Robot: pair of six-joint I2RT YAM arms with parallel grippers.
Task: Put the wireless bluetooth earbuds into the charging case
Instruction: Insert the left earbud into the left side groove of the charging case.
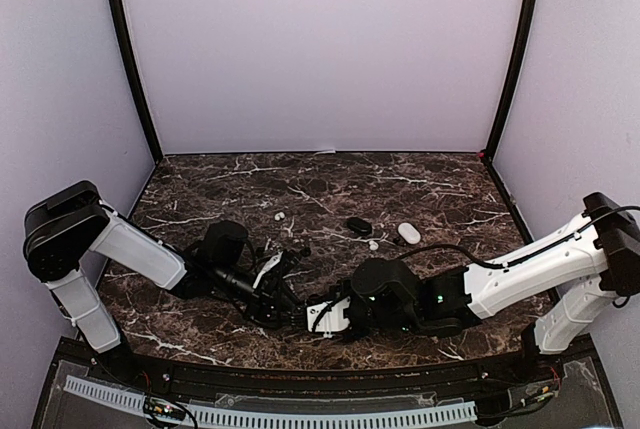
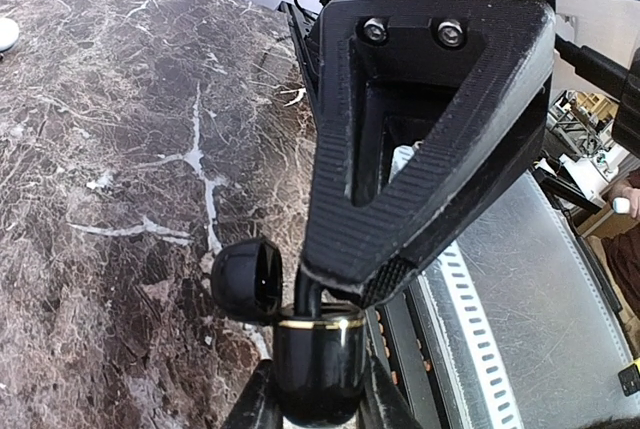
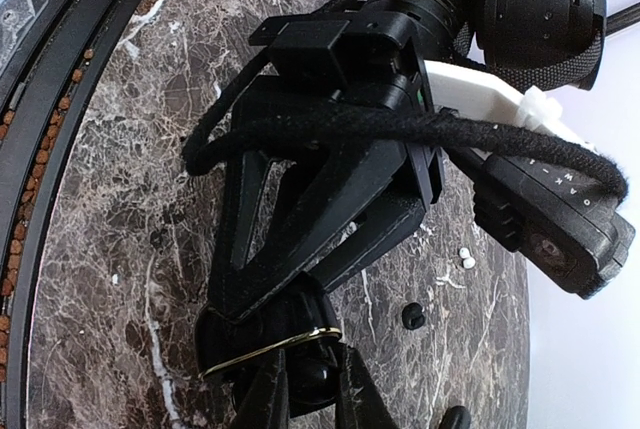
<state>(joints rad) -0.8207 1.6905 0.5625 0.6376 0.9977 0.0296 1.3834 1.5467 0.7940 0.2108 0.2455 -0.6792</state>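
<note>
Lilac walls (image 1: 320,49) enclose a dark, white-veined marble bench (image 1: 420,184) on three sides. Both arms reach inward and meet low over the near middle of the bench.

Left claw (image 2: 320,394): clamped on the black charging case (image 2: 320,359). It grips the body of the case from both sides and holds it upright. The case has a gold rim at its mouth. Its rounded lid (image 2: 245,279) stands swung open to one side.

Right claw (image 3: 310,394): jaws drawn almost together, tips directly above the mouth of the case. A thin black piece, judged to be a black earbud (image 2: 306,299), is pinched at the tips. Its lower end reaches the gold rim. How far it has seated inside cannot be told.

Other items, all lying on the bench farther back and well apart from the claws:
- One white earbud (image 1: 280,216), left of centre.
- A black oval case (image 1: 359,225), near centre.
- A second white earbud (image 1: 373,244), just beside the black oval case.
- A white oval case (image 1: 409,233), to the right of those.
</note>
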